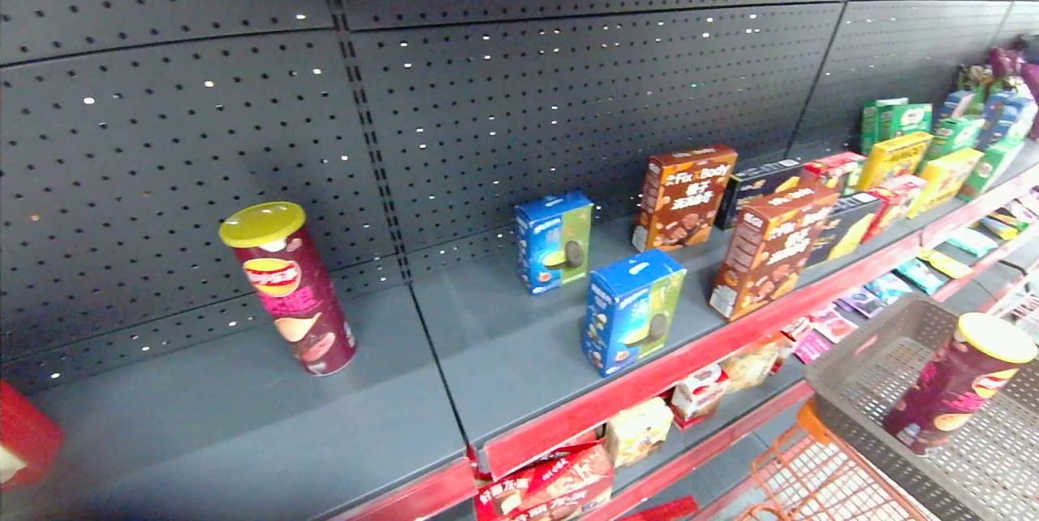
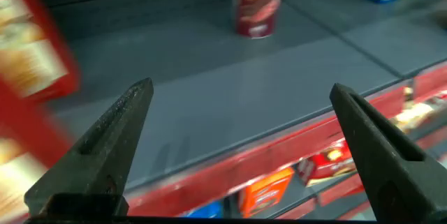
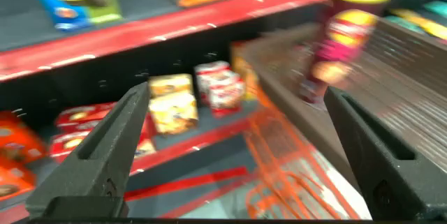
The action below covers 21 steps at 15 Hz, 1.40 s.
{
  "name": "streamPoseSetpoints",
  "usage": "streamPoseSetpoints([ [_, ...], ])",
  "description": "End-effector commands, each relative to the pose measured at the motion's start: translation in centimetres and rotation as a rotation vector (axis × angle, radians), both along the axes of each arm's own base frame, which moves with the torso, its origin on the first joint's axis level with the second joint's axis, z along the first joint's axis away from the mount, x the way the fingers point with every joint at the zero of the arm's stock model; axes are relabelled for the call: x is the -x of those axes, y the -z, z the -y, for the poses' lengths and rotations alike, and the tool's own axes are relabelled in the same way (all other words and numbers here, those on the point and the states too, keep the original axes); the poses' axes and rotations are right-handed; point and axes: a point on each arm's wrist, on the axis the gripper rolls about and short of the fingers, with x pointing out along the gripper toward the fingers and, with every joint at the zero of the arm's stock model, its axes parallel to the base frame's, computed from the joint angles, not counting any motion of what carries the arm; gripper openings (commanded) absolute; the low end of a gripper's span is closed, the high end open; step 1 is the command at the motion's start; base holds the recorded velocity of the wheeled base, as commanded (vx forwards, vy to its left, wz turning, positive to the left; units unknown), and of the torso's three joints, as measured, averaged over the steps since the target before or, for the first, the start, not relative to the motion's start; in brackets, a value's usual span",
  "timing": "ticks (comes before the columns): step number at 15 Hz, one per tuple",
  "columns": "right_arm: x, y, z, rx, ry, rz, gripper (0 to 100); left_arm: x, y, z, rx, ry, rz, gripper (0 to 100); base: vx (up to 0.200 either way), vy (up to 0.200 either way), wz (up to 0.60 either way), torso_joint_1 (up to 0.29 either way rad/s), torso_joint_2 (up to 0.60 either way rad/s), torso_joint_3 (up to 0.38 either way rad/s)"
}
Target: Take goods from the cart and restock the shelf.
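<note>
Black and spread wide, both the right gripper [image 3: 237, 95] and left gripper [image 2: 241, 91] are holding nothing. Near right, a maroon chip can [image 1: 958, 395] is standing in the cart's [image 1: 799, 476] grey basket [image 1: 860, 338]. It is probably light, stiff and smooth-sided, and best pinched mid-body. Farther left, a second chip can [image 1: 288, 290] is standing on the shelf [image 1: 243, 424].

Two blue cookie boxes [image 1: 631, 312], upright; two brown biscuit boxes [image 1: 769, 251] just right; yellow cartons [image 1: 893, 158] beyond; black perforated back panel [image 1: 568, 83].
</note>
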Motion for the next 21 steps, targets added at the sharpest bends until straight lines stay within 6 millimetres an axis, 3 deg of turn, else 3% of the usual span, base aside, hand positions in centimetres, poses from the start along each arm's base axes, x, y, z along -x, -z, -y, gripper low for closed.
streamPoseSetpoints([
  [1, -0.01, 0.0, 0.0, 0.0, -0.001, -0.001, 100, -0.01, -0.01, 0.0, 0.001, -0.001, -0.001, 100, 0.0, 0.0, -0.6, 0.002, 0.01, -0.002],
  [13, 0.0, 0.0, 0.0, 0.0, -0.001, 0.0, 100, -0.01, -0.01, 0.0, 0.001, -0.001, -0.001, 100, 0.0, 0.0, -0.05, 0.0, 0.0, 0.0],
  [16, -0.01, 0.0, -0.01, 0.0, -0.003, -0.001, 100, -0.01, -0.01, 0.0, 0.001, 0.001, -0.001, 100, 0.0, 0.0, -0.6, -0.004, 0.0, 0.001],
  [21, -0.01, 0.0, -0.01, 0.0, -0.003, -0.001, 100, -0.01, -0.01, 0.0, 0.001, -0.001, -0.001, 100, 0.0, 0.0, 0.0, 0.0, 0.0, 0.0],
])
